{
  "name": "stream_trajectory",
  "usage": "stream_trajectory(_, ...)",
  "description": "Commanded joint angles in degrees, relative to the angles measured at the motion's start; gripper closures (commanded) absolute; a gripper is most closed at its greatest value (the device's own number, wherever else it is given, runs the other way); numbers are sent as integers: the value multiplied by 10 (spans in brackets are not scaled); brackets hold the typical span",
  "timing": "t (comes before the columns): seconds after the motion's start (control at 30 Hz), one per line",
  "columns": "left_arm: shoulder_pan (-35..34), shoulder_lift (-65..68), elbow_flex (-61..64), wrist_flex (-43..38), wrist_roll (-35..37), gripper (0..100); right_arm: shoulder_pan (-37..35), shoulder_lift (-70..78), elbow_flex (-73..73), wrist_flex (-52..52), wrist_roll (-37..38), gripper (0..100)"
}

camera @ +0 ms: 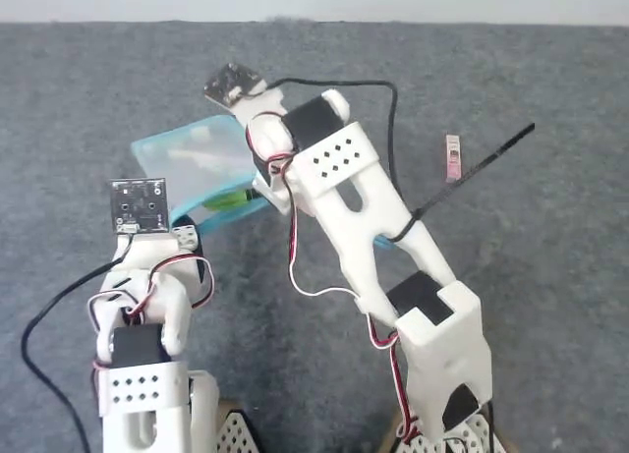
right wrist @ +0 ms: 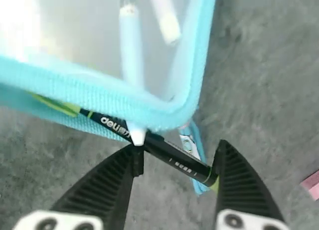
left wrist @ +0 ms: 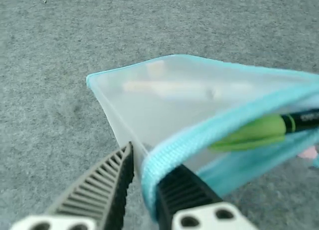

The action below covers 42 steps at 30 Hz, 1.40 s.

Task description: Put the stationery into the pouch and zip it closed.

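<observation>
On the worktop (camera: 550, 296), the left pincer (left wrist: 144, 187) clamped the pouch (left wrist: 159, 103) by its edge, holding its mouth agape. The right pincer (right wrist: 178, 149) stood open astride a pen (right wrist: 185, 166), apparently half-inserted.

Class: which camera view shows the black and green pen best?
The right wrist view: the pen sticks out of the pouch, with its black barrel and green end in plain sight. The left wrist view shows its green part inside the pouch mouth; the high view shows just a green sliver.
</observation>
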Motion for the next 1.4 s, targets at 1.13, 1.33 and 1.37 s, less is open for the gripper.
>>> stream_trajectory(1.13,24,2,-25,-3,-5,988,25,-453,541,-122,80,779)
stream_trajectory(1.33,24,2,-25,-3,-4,988,-12,-560,820,-262,107,779)
stream_trajectory(1.37,24,2,-25,-2,-4,988,-23,-558,832,-251,109,779)
